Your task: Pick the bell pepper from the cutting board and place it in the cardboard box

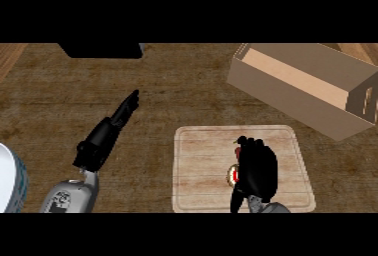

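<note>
You had one cutting board (203, 170): on it your right hand (256, 167) curled round one red bell pepper (234, 174); left hand (111, 131) lay straight-fingered beside it; one cardboard box (295, 85) beyond.

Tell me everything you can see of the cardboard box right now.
The cardboard box is plain tan cardboard, open at the top, with a paler inner wall showing. Its near right end panel has slot-like cutouts. It stands upright but turned at an angle on the wooden counter, at the upper right, beyond the cutting board and apart from it. Nothing is visible inside it, and neither hand touches it.
</note>
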Robot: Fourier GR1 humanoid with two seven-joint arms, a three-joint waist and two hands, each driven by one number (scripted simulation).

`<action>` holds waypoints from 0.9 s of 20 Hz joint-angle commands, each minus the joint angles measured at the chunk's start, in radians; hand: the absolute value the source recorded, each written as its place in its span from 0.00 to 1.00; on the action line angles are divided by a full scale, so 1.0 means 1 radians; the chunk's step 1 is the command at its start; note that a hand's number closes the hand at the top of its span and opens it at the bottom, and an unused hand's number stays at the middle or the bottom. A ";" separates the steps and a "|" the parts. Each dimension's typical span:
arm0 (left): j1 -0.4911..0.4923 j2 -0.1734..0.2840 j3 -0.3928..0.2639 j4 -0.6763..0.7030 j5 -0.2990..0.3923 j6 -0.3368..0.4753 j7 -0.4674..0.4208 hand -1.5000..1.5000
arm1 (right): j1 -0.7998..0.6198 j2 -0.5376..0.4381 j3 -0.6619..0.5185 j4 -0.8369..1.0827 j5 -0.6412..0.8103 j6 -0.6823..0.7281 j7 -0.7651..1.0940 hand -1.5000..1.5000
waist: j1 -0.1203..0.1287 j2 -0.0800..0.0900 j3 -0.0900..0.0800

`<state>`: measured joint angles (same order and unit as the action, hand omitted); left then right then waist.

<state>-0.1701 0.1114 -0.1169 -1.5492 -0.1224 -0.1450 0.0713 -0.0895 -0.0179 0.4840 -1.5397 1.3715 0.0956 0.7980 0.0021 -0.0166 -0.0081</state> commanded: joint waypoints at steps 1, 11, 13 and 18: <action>-0.046 -0.008 0.018 0.045 -0.010 0.004 0.002 0.50 | -0.044 -0.009 -0.009 0.112 0.068 -0.055 -0.008 1.00 | -0.002 0.017 0.008; 0.005 0.007 0.024 0.020 -0.004 -0.034 -0.052 0.50 | -0.431 0.018 -0.238 0.343 -0.199 0.003 -0.024 1.00 | 0.007 0.019 0.008; -0.062 0.011 0.051 0.010 0.020 -0.046 0.026 0.50 | -0.422 0.018 -0.207 0.403 -0.131 -0.086 -0.022 1.00 | 0.004 0.019 0.008; -0.071 -0.023 0.036 0.053 -0.005 -0.012 0.028 0.50 | -0.462 0.018 -0.131 0.263 -0.028 -0.058 0.114 1.00 | -0.002 0.016 0.008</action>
<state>-0.2038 0.0996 -0.0936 -1.5344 -0.1298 -0.1628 0.0853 -0.5005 0.0006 0.3187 -1.2535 1.2732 0.0542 0.8353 0.0055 -0.0012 0.0005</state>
